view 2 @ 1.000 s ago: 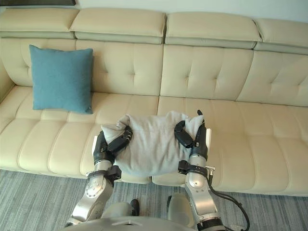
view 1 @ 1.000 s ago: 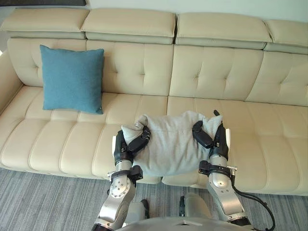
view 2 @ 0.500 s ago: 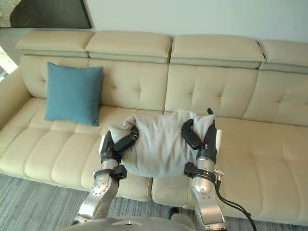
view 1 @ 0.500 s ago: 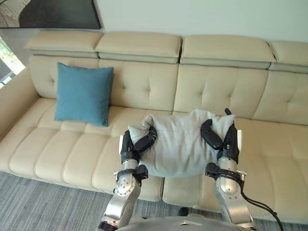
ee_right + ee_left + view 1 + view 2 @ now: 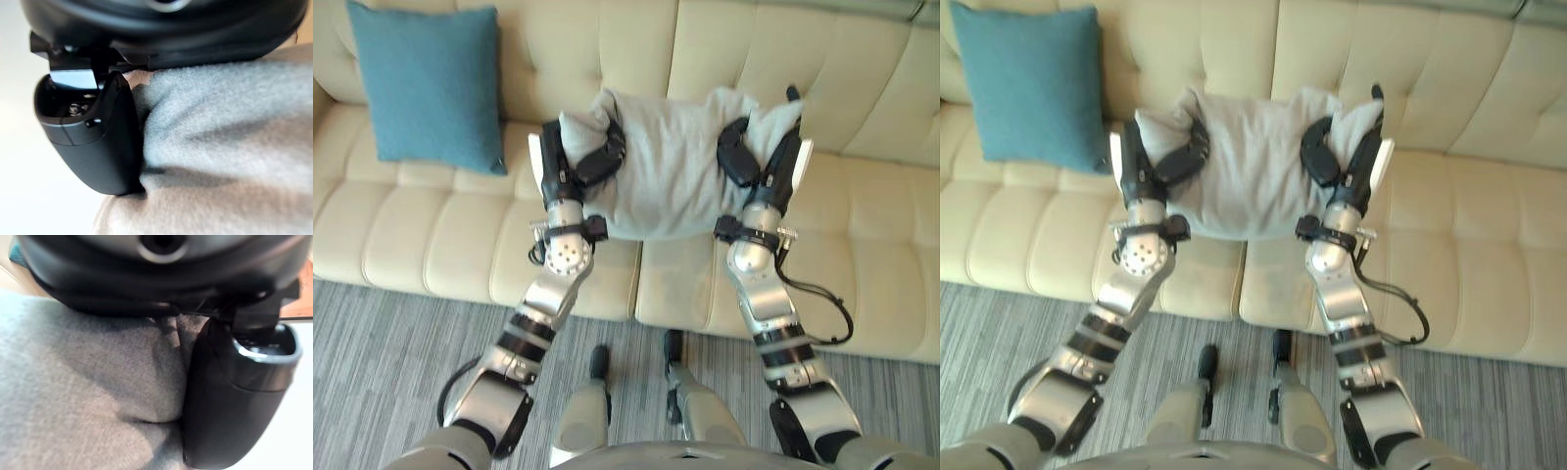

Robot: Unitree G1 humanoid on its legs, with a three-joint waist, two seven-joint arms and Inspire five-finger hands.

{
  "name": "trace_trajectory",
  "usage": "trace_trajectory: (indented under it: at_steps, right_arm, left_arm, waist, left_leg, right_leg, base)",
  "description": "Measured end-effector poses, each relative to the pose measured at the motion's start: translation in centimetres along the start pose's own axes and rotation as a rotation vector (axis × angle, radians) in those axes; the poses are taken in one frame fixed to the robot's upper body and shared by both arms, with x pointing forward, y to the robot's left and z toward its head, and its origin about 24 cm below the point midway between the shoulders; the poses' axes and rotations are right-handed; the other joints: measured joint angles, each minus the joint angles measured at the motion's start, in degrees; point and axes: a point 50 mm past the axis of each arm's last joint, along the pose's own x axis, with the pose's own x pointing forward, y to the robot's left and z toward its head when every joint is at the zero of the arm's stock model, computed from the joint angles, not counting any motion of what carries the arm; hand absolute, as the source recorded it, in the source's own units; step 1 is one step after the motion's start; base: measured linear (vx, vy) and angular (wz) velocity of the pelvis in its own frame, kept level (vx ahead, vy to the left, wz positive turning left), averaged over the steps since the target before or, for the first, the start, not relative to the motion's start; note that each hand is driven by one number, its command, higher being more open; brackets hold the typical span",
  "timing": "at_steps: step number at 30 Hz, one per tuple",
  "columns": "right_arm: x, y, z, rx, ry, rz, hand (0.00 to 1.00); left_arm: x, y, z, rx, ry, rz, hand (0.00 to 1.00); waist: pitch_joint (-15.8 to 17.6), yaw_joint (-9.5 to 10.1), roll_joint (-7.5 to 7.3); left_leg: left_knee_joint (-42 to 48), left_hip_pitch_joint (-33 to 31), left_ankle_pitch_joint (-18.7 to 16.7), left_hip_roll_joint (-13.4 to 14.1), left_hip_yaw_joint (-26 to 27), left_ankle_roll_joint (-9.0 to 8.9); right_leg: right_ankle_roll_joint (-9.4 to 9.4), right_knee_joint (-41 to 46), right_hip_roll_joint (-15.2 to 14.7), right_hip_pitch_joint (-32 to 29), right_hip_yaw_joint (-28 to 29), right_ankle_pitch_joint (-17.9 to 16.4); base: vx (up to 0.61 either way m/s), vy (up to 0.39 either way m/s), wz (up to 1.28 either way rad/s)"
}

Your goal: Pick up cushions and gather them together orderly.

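Observation:
I hold a grey cushion (image 5: pixel 671 166) up between both hands in front of the cream sofa (image 5: pixel 862 225). My left hand (image 5: pixel 578 164) is curled round its left edge and my right hand (image 5: pixel 754 157) round its right edge. The wrist views show the grey cloth (image 5: pixel 73 396) pressed against each thumb (image 5: pixel 98 142). A teal cushion (image 5: pixel 433 83) leans upright against the sofa back at the left, a short way from the grey one.
The sofa's seat runs across the view, with free seat room to the right of the grey cushion. Grey striped carpet (image 5: pixel 382 343) lies in front of the sofa.
The camera has tilted down and come closer to the sofa. Both hands have carried the grey cushion higher and further toward the sofa back, nearer the teal cushion.

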Motion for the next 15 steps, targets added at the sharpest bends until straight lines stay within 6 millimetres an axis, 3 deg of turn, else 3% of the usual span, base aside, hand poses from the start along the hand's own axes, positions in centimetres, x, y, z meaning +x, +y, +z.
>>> trace_trajectory:
  at_steps: [3, 9, 10, 11, 15]
  right_arm:
    - [3.3, 1.7, 3.1, 0.025, -0.114, -0.021, 0.0]
    - [6.9, 3.1, 7.2, 0.053, -0.228, -0.052, 0.0]
    - [7.2, 3.1, 7.4, 0.049, -0.234, -0.057, 0.0]
    - [8.2, 3.4, 8.3, 0.044, -0.25, -0.065, 1.0]
    - [10.1, 4.1, 10.9, 0.052, -0.299, -0.08, 1.0]
  left_arm:
    - [3.5, -0.4, 3.1, 0.03, -0.125, 0.025, 0.0]
    - [7.9, -0.2, 7.6, 0.08, -0.263, 0.069, 0.0]
    - [8.3, -0.2, 8.0, 0.085, -0.272, 0.07, 1.0]
    - [9.3, -0.2, 9.1, 0.106, -0.299, 0.077, 1.0]
    - [11.6, 0.4, 11.9, 0.15, -0.355, 0.109, 1.0]
  waist:
    - [5.62, -0.2, -0.8]
    - [12.32, -0.46, -0.95]
    - [12.78, -0.58, -1.01]
    - [15.01, -1.05, -1.19]
    - [18.26, -1.65, -1.81]
  left_leg:
    - [1.09, -4.72, 1.15, 0.0, 0.49, -0.41]
    - [3.46, -10.72, 1.26, 0.09, 1.73, -0.59]
    - [3.6, -11.14, 1.26, 0.08, 1.77, -0.59]
    - [3.91, -11.46, 1.26, 0.04, 1.84, -0.59]
    - [5.04, -14.56, 1.26, -0.18, 2.86, -0.58]
  right_leg:
    - [-0.4, 0.02, 0.02, -4.56, 0.48, 2.0]
    - [-0.49, 0.03, 0.12, -10.08, 1.91, 4.09]
    - [-0.49, 0.03, 0.12, -10.43, 1.95, 4.19]
    - [-0.42, 0.03, 0.07, -10.64, 2.04, 4.43]
    - [0.1, -0.05, -0.12, -13.71, 3.23, 5.58]
  base:
    - [-0.14, -0.058, -0.08]
    - [-0.02, 0.001, -0.11]
    - [0.0, 0.0, 0.0]
    - [0.01, 0.034, -0.03]
    - [0.01, 0.044, -0.11]
